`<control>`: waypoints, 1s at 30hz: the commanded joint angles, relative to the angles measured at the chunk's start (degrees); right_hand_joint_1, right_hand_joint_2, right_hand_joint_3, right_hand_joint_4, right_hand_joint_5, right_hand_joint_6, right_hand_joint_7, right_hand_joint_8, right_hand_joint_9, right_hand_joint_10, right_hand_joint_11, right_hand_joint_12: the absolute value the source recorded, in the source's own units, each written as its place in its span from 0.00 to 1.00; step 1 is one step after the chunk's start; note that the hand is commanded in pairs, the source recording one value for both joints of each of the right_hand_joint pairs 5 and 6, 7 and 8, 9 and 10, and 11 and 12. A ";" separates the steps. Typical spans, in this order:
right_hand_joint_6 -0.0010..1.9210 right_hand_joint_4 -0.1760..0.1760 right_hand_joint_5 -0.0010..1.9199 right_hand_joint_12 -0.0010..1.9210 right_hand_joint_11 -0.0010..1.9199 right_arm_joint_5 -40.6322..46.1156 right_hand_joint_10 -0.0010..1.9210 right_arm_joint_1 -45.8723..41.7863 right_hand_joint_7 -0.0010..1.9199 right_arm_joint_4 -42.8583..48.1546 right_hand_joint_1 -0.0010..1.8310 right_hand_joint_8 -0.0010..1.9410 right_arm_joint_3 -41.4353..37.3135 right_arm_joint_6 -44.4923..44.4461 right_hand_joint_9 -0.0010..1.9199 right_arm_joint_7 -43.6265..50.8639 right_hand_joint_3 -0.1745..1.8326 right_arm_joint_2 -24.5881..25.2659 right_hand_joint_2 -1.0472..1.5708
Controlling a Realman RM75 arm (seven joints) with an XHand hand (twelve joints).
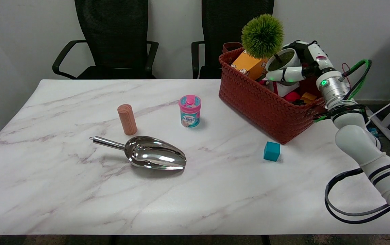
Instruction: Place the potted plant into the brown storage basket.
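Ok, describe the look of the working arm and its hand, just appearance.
The right arm is built of rounded white segments with thin black bands near its lower part and a silver metal wrist section carrying a glowing green light. Black cables loop beside it, and a green cable arcs near the wrist. The right hand is black and white, with white finger shells over black parts.

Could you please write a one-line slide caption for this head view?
Right hand holds the tilted potted plant over the brown storage basket, not yet released.

White jointed right arm (361,143) with black bands, silver wrist, green light, black cables.
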State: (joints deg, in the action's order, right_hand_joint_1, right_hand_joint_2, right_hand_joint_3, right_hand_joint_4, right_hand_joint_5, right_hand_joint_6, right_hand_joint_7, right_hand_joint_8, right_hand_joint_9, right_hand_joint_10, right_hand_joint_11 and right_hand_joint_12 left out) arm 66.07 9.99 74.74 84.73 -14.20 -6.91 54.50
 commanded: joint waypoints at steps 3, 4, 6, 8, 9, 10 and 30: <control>0.26 0.50 0.26 0.32 0.32 -0.01 0.43 1.75 0.49 -4.84 0.65 0.48 -0.12 3.01 0.43 4.81 0.18 -0.17 0.63; 0.26 0.50 0.26 0.32 0.32 0.04 0.43 2.02 0.48 -5.18 0.65 0.48 -0.11 3.25 0.43 5.13 0.18 -0.20 0.63; 0.26 0.50 0.26 0.32 0.32 0.31 0.43 2.50 0.48 -5.95 0.65 0.48 -0.11 3.73 0.43 5.43 0.18 -0.25 0.63; 0.26 0.50 0.26 0.32 0.32 0.12 0.42 2.74 0.48 -6.43 0.65 0.48 -0.03 3.76 0.43 5.43 0.18 -0.28 0.63; 0.26 0.50 0.26 0.32 0.32 -0.03 0.43 2.77 0.48 -6.56 0.65 0.48 -0.03 3.76 0.43 5.43 0.18 -0.28 0.63; 0.26 0.50 0.26 0.32 0.32 -0.09 0.43 2.88 0.48 -6.65 0.65 0.48 -0.03 3.76 0.43 5.43 0.18 -0.28 0.63; 0.05 0.50 0.05 0.18 0.18 0.07 0.15 1.97 0.17 -1.76 0.57 0.17 -0.06 3.04 0.15 7.35 0.00 -0.28 0.50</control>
State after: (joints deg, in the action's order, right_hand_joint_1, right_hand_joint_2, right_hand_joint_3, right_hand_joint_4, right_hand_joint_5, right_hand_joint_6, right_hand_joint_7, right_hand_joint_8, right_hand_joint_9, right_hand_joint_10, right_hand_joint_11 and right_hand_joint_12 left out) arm 65.99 12.45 70.52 84.88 -10.97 -0.91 54.29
